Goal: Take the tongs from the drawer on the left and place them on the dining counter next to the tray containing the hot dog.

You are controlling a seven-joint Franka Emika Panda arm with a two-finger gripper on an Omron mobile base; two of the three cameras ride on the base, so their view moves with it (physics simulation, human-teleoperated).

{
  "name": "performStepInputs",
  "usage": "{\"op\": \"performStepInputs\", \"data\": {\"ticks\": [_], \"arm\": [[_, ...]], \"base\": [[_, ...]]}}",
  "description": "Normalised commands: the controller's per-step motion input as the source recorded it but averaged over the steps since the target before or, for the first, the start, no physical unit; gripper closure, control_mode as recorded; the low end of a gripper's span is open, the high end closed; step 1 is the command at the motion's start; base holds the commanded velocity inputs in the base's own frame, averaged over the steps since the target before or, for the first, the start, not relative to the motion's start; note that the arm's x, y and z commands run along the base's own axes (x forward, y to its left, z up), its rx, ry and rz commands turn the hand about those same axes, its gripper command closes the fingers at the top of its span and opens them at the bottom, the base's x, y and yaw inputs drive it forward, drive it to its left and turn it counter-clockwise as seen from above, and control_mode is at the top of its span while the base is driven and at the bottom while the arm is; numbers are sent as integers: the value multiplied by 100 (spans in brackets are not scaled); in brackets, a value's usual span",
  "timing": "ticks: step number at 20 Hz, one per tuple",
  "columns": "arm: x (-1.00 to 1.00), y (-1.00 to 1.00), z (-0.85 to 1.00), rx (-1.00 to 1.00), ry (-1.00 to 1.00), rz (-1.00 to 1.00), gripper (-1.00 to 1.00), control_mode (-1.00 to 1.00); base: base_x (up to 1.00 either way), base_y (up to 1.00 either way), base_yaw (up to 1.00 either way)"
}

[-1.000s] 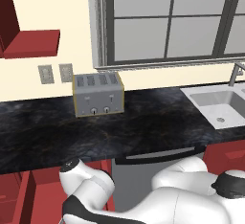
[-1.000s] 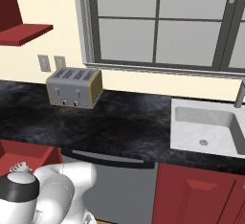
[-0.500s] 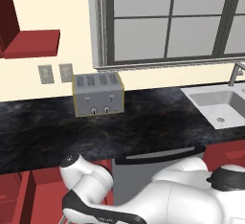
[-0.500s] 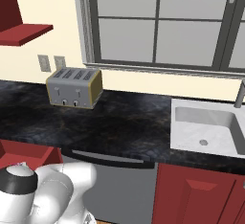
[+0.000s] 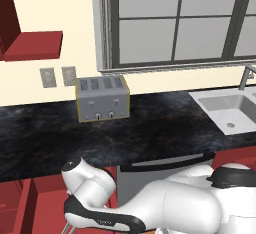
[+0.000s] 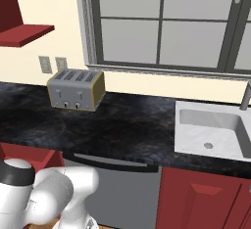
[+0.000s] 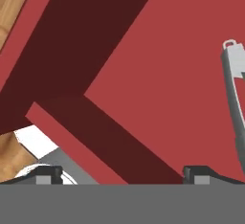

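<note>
Gripper (image 7: 122, 173) jaws wide, nothing held, above the open drawer (image 7: 158, 70). Tongs (image 7: 234, 89) lie at far right of hand view, well off-centre. Risk: closing now grabs air, or fingertips hit the drawer wall.

My arm (image 5: 165, 210) has swung a little further toward the left of the left base view, its elbow joint (image 5: 82, 170) now sitting higher and closer to the grey dishwasher front (image 5: 150, 178). In the right base view my dark-capped joint (image 6: 17, 174) has drifted up and slightly left.
</note>
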Motion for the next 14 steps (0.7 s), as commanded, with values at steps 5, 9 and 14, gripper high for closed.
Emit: {"op": "performStepInputs", "data": {"ticks": [5,9,14], "arm": [[13,0,-11,0,-1,11,-100,-100],[11,0,-14,0,-7,6,-100,-100],[13,3,-12,0,-4,0,-100,-100]], "base": [[0,0,0],[0,0,0],[0,0,0]]}}
